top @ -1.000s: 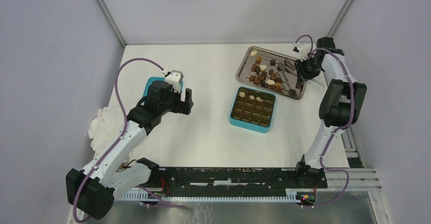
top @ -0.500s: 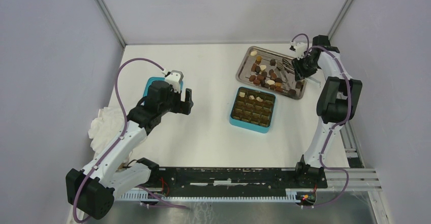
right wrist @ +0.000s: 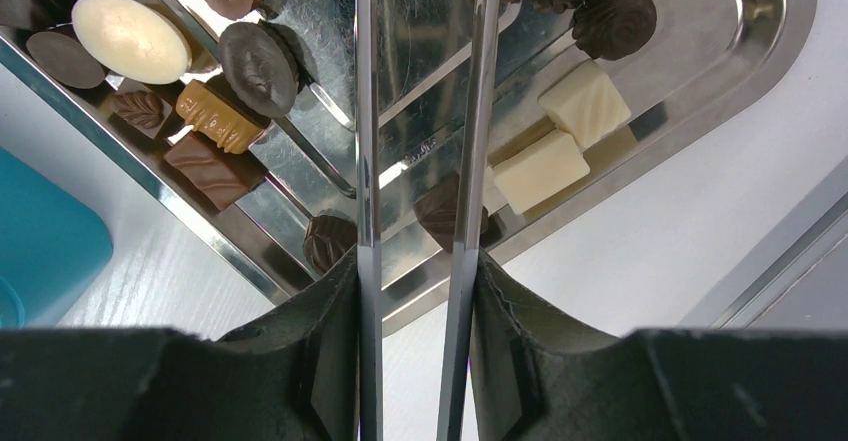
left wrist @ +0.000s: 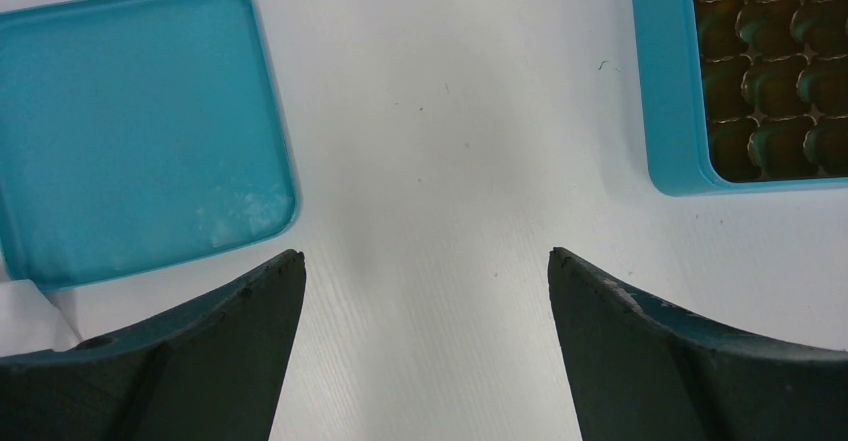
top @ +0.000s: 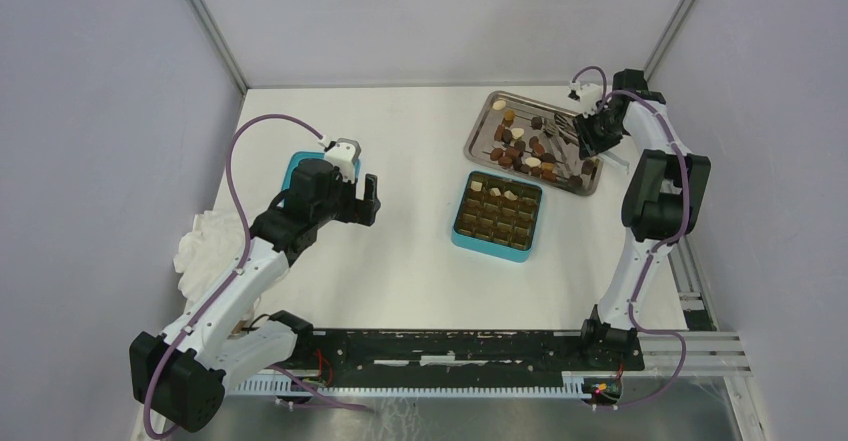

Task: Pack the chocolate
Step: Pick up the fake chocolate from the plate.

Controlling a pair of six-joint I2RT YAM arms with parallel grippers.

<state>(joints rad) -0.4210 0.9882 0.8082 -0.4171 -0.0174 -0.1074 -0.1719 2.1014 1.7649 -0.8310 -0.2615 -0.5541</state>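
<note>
Many small chocolates (top: pixel 520 146), dark, brown and cream, lie on a steel tray (top: pixel 490 111) at the back right. The right wrist view shows them close, such as a white square (right wrist: pixel 585 103) and a cream oval (right wrist: pixel 131 38). My right gripper (top: pixel 592 133) hovers over the tray's right end, shut on long metal tweezers (right wrist: pixel 367 111). Their two arms stand apart and their tips are over the tray. The teal box (top: pixel 460 231) with its brown gridded insert sits in front of the tray and holds a few pieces (top: pixel 497 193). My left gripper (top: pixel 370 201) is open and empty.
The teal lid (top: pixel 292 166) lies flat by my left gripper and also shows in the left wrist view (left wrist: pixel 130 131). A crumpled white cloth (top: pixel 205 246) lies at the table's left edge. The box's corner (left wrist: pixel 665 111) shows at the upper right of the left wrist view.
My right gripper with the tweezers has shifted slightly to the left, further over the tray. The left arm has not moved.
</note>
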